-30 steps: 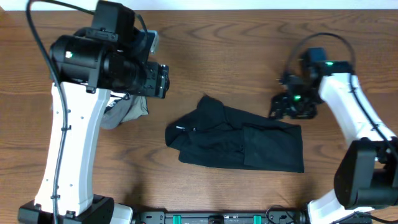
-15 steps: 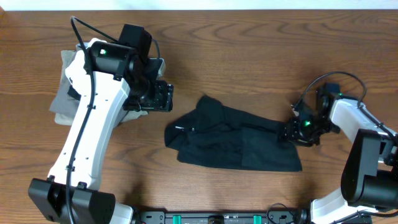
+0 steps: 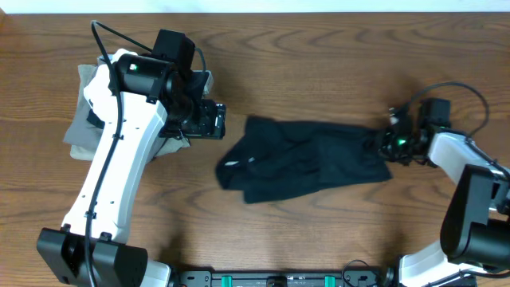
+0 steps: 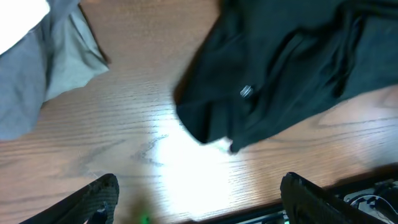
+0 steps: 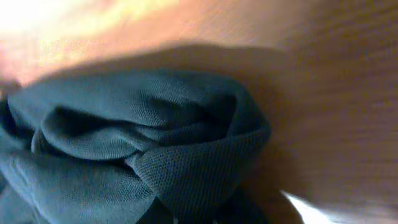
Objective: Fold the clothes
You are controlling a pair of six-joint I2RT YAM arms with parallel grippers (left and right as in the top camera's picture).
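The clothes, a black polo shirt [image 3: 307, 159], lie crumpled and stretched sideways across the middle of the table. My right gripper [image 3: 381, 146] is shut on the shirt's right end; in the right wrist view bunched black cloth [image 5: 143, 143] fills the lower left of the frame and hides the fingers. My left gripper [image 3: 215, 119] hangs open just left of the shirt's upper left corner, holding nothing. In the left wrist view its fingertips [image 4: 99, 196] stand wide apart over bare wood, with the shirt [image 4: 280, 68] and its small white mark beyond them.
A pile of grey folded garments [image 3: 80, 131] with a white one lies at the left, partly under my left arm; it also shows as grey cloth [image 4: 37, 81] in the left wrist view. A black rail [image 3: 279, 279] runs along the table's front edge.
My right gripper has shut on the shirt's right end and drawn it to the right and back, stretching the shirt out. My left arm came down beside the garment pile, then stayed nearly still.
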